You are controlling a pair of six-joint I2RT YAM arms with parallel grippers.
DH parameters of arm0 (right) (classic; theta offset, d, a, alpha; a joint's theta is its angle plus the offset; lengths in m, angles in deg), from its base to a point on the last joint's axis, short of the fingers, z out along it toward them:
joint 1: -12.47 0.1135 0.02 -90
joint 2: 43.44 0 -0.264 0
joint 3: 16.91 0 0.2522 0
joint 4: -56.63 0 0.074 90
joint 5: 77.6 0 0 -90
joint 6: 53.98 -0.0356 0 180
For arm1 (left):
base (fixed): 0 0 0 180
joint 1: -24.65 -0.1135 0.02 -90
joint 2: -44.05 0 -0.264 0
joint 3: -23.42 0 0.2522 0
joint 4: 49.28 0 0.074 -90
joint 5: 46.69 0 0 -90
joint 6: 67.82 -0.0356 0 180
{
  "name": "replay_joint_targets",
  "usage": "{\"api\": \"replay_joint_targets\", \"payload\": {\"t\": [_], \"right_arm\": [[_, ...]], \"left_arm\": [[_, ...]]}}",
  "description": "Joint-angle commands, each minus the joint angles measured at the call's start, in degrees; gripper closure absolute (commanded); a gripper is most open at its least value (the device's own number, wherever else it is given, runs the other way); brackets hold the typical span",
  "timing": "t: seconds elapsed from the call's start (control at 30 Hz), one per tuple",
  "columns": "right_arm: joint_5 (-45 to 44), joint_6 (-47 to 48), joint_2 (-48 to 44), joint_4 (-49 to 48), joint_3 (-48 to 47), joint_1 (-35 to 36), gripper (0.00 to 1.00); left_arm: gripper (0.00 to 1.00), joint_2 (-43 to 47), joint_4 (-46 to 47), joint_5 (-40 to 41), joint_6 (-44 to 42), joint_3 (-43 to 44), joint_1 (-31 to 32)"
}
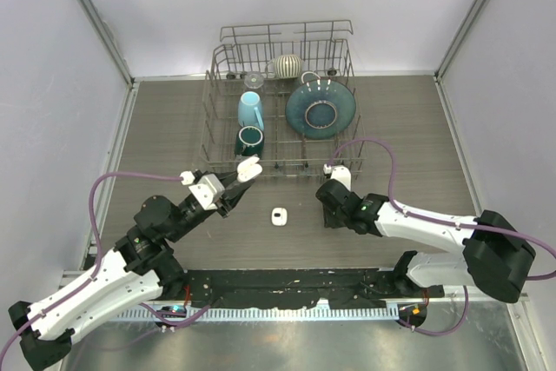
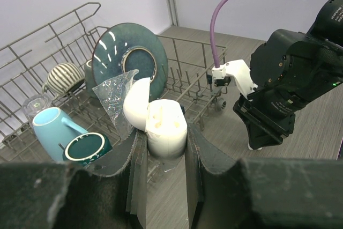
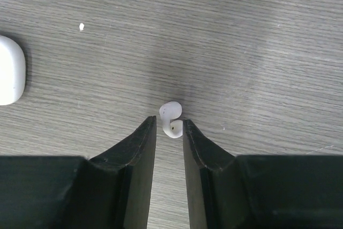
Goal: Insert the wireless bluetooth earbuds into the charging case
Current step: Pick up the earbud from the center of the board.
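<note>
My left gripper [image 1: 236, 182] is shut on an open white charging case [image 1: 249, 168] and holds it above the table, in front of the dish rack. In the left wrist view the case [image 2: 166, 130] sits between the fingers, lid flipped back to the left, its wells facing up. My right gripper [image 3: 169, 128] is down at the table, jaws narrowly apart. One tiny white earbud [image 3: 171, 119] lies at the fingertips, touching the right finger, a small gap on the left. A second, closed white case [image 1: 279, 216] lies on the table, left of the right gripper [image 1: 334, 217]. Other earbuds are out of view.
A wire dish rack [image 1: 217, 71] stands at the back with a dark blue plate [image 1: 320, 109], a light blue cup [image 1: 250, 110], a dark green cup [image 1: 249, 139] and a striped bowl [image 1: 287, 65]. Clear plastic wrap [image 2: 110, 95] hangs by the held case.
</note>
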Motion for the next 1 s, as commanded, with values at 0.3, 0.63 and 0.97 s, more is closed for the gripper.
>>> {"api": "replay_joint_targets", "payload": {"t": [0.3, 0.63, 0.97], "right_arm": [[-3.32, 0.66, 2.69, -1.47, -0.69, 1.07, 0.75], [-3.76, 1.18, 0.32, 0.1, -1.66, 1.77, 0.99], [16.87, 13.37, -14.63, 4.67, -15.95, 2.39, 0.99]], "left_arm": [[1.0, -0.29, 3.25, -0.68, 0.5, 0.39, 0.26], [1.0, -0.38, 2.99, -0.85, 0.41, 0.65, 0.17], [1.0, 0.24, 2.38, -4.62, -0.73, 2.23, 0.26]]}}
